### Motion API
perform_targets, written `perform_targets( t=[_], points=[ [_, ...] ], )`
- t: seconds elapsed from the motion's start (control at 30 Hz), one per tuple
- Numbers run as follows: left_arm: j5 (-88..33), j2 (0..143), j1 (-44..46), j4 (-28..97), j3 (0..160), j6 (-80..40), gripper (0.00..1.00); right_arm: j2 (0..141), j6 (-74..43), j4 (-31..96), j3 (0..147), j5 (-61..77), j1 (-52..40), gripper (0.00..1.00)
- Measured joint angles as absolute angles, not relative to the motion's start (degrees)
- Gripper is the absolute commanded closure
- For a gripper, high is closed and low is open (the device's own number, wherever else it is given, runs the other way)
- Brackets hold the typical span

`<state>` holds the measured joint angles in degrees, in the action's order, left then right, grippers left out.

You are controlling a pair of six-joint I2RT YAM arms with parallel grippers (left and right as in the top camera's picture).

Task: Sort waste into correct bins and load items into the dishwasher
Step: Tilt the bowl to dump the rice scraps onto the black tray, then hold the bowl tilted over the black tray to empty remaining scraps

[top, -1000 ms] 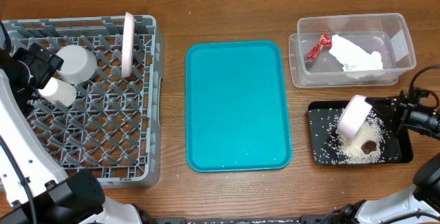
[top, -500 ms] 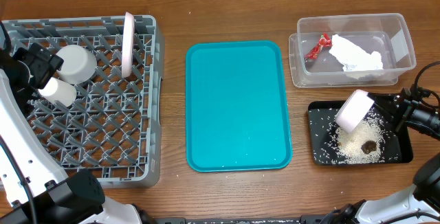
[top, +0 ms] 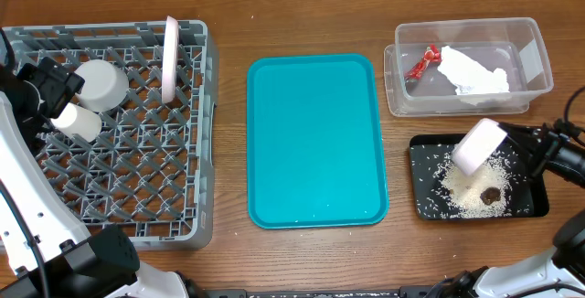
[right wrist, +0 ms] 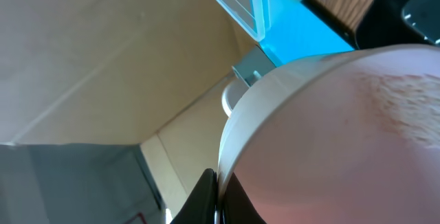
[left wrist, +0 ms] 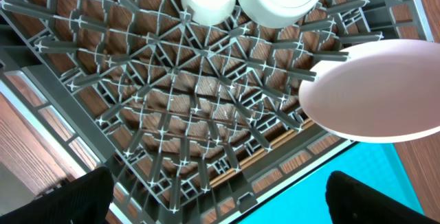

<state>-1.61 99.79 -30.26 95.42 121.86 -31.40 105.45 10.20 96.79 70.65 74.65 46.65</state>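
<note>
My right gripper (top: 512, 139) is shut on the rim of a pink bowl (top: 477, 146) and holds it tilted over the black tray (top: 420, 143), which carries spilled rice and a dark lump (top: 491, 194). In the right wrist view the bowl (right wrist: 344, 135) fills the lower right of the frame, its rim pinched between my fingers (right wrist: 220, 200). My left gripper (left wrist: 216, 196) is open and empty above the grey dish rack (top: 137, 207), at its left side. The rack holds a white cup (top: 79, 122), a white bowl (top: 102, 82) and an upright pink plate (top: 171, 58).
A teal tray (top: 315, 143) lies in the middle of the table. A clear plastic bin (top: 539, 51) at the back right holds a red wrapper (top: 421, 62) and crumpled white paper (top: 475, 74).
My right gripper has lifted and turned the pink bowl a little up and to the right over the black tray. The left arm has not moved.
</note>
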Motion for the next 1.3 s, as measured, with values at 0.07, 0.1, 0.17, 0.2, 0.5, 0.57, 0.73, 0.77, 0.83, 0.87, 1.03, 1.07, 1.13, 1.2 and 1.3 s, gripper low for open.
perform_targets(
  t=[0.07, 0.1, 0.17, 0.2, 0.5, 0.57, 0.73, 0.77, 0.83, 0.87, 1.03, 1.07, 1.13, 1.2, 1.3],
  points=[
    [-1.61, 99.79, -30.26, 95.39, 121.86, -31.42, 0.0, 105.45, 10.0, 94.76, 70.65, 74.83, 47.24, 0.97],
    [-1.61, 99.79, -30.26, 95.42, 121.86, -31.4, 0.0, 105.45, 9.63, 93.8, 70.65, 74.89, 47.33, 0.97],
    [-1.63, 99.79, -30.26, 95.42, 121.86, -31.42, 0.0, 105.47, 9.41, 94.04, 70.65, 75.0, 47.53, 0.97],
    [-1.63, 99.79, -30.26, 95.42, 121.86, -31.4, 0.0, 105.49, 9.3, 94.7, 70.65, 75.16, 47.55, 0.96],
    [-1.63, 99.79, -30.26, 95.42, 121.86, -31.42, 0.0, 105.51, 10.15, 96.2, 70.65, 76.16, 47.59, 0.97],
    [-1.63, 99.79, -30.26, 95.42, 121.86, -31.42, 0.0, 105.51, 9.39, 93.54, 70.65, 76.34, 47.64, 0.97],
    [-1.61, 99.79, -30.26, 95.42, 121.86, -31.4, 0.0, 105.69, 9.98, 96.14, 70.63, 76.55, 47.7, 0.96],
    [-1.61, 99.79, -30.26, 95.42, 121.86, -31.4, 0.0, 105.73, 10.15, 94.7, 70.63, 76.69, 47.7, 0.97],
    [-1.61, 99.79, -30.26, 95.44, 121.86, -31.4, 0.0, 105.78, 9.65, 93.45, 70.63, 76.82, 47.7, 0.96],
    [-1.61, 99.79, -30.26, 95.39, 121.86, -31.4, 0.0, 105.8, 9.54, 94.41, 70.63, 76.95, 47.7, 0.96],
    [-1.63, 99.79, -30.26, 95.42, 121.86, -31.42, 0.0, 105.82, 8.82, 89.65, 70.61, 78.72, 47.72, 0.96],
    [-1.61, 99.79, -30.26, 95.39, 121.86, -31.4, 0.0, 105.84, 8.23, 89.52, 70.61, 78.7, 47.75, 0.96],
    [-1.61, 99.79, -30.26, 95.42, 121.86, -31.4, 0.0, 105.86, 7.53, 90.56, 70.61, 78.61, 47.77, 0.96],
    [-1.61, 99.79, -30.26, 95.42, 121.86, -31.42, 0.0, 105.86, 7.35, 89.93, 70.59, 78.59, 47.79, 0.96],
    [-1.61, 99.79, -30.26, 95.42, 121.86, -31.4, 0.0, 105.93, 6.83, 91.02, 70.59, 78.61, 47.92, 0.96]
  ],
)
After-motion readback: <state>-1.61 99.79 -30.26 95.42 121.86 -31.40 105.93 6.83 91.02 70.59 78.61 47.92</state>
